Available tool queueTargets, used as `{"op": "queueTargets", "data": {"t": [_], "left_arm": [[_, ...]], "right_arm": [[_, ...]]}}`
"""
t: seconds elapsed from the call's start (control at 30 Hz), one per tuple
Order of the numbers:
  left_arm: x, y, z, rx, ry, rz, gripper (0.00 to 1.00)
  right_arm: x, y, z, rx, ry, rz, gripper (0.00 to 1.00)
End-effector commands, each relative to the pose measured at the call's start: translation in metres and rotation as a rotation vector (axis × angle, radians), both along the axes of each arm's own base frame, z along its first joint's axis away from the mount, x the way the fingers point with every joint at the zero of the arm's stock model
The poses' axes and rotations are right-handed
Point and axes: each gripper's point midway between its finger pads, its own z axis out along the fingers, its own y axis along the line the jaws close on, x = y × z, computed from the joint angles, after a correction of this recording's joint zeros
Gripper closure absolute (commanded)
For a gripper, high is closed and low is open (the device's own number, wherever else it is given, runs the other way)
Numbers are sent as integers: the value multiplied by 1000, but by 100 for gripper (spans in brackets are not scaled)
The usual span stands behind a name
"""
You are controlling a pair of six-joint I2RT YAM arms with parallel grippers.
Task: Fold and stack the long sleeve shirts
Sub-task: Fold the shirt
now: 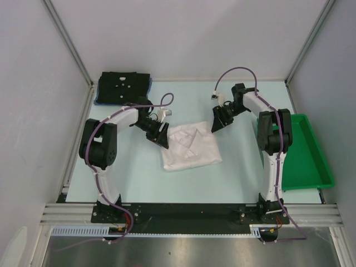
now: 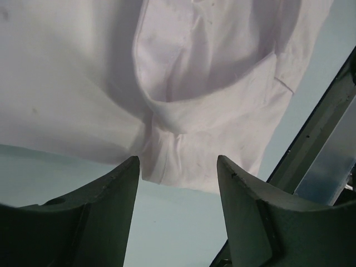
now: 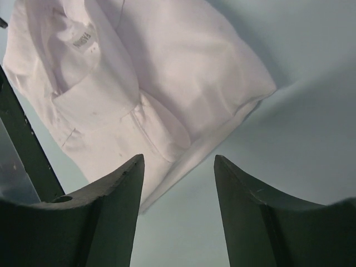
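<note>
From above, the folded white shirt (image 1: 191,146) lies in the middle of the table (image 1: 239,172), between the left claw (image 1: 160,136) and the right claw (image 1: 218,123). The black shirt (image 1: 123,86) sits far left atop the blue shirt (image 1: 98,101).

Left wrist: fingers spread, nothing pinched, white shirt just beyond.

Right wrist: likewise spread and empty.

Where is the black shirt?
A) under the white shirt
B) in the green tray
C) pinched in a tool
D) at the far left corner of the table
D: the black shirt lies at the far left corner of the table, apart from the white shirt in the middle and the green tray on the right.
</note>
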Motion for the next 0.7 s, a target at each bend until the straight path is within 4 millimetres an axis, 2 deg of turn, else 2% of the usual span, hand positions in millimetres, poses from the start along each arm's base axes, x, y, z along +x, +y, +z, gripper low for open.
{"op": "queueTargets", "data": {"t": [0.0, 0.17, 0.3, 0.4, 0.43, 0.5, 0.53, 0.63, 0.67], "left_arm": [[-2, 8, -8, 80, 18, 52, 36], [-10, 7, -9, 71, 58, 70, 38], [-7, 3, -11, 57, 84, 93, 45], [-3, 1, -7, 48, 67, 94, 57], [-1, 1, -6, 46, 61, 95, 66], [4, 0, -2, 42, 42, 97, 73], [6, 0, -2, 42, 36, 98, 80], [21, 4, -1, 63, -4, 122, 100], [30, 4, 2, 65, -28, 126, 100]], "right_arm": [[-19, -3, -5, 18, 44, 53, 41], [-29, 1, -6, 36, 57, 62, 43], [-27, 9, -8, 44, 65, 60, 49], [-22, 10, -7, 52, 66, 46, 61], [-21, 10, -8, 50, 71, 37, 73], [-19, 8, -6, 53, 71, 29, 88], [-17, 8, -4, 60, 66, 21, 100], [-7, 4, -1, 68, 38, -9, 100], [-2, 1, 1, 74, 42, -42, 100]]}}
